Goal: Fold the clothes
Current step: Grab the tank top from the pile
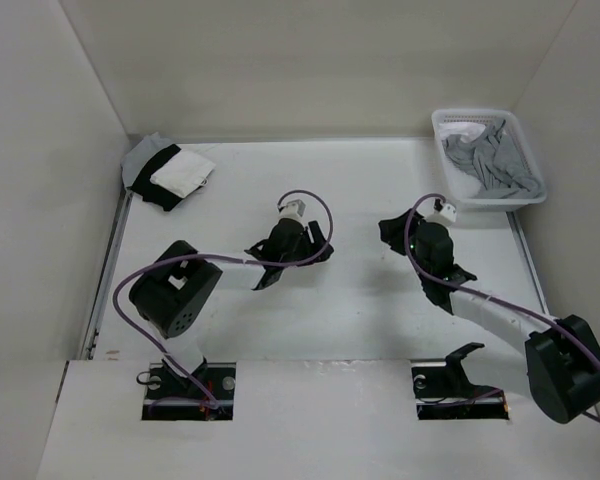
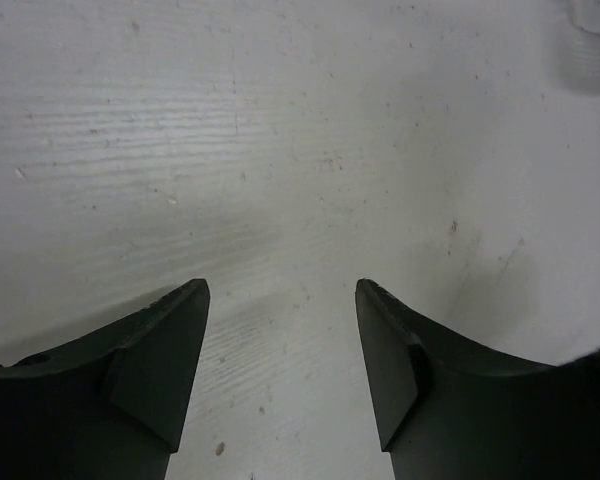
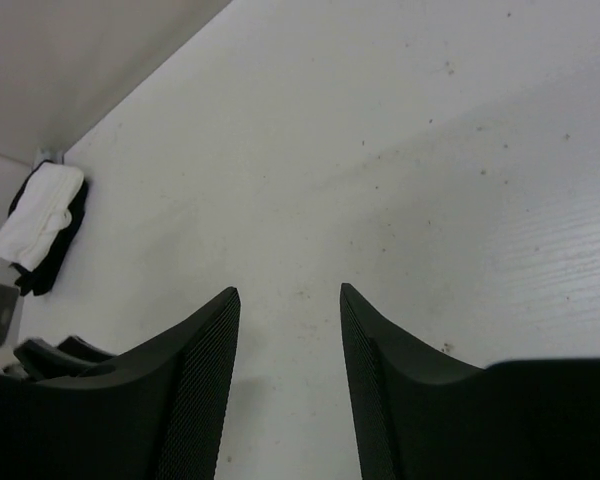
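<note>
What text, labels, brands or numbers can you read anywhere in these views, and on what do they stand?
None: no readable text in any view.
White basket, grey clothes in it, folded stack: no print or label visible.
Left gripper, right gripper, both open over the table: no markings.
Arm bases in the top view: any marking is too small to tell.

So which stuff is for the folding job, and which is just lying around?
For the job: grey top, in the white basket.
Also for the job: white garment beside it in the basket; folded black, white and grey stack in the far left corner.
</note>
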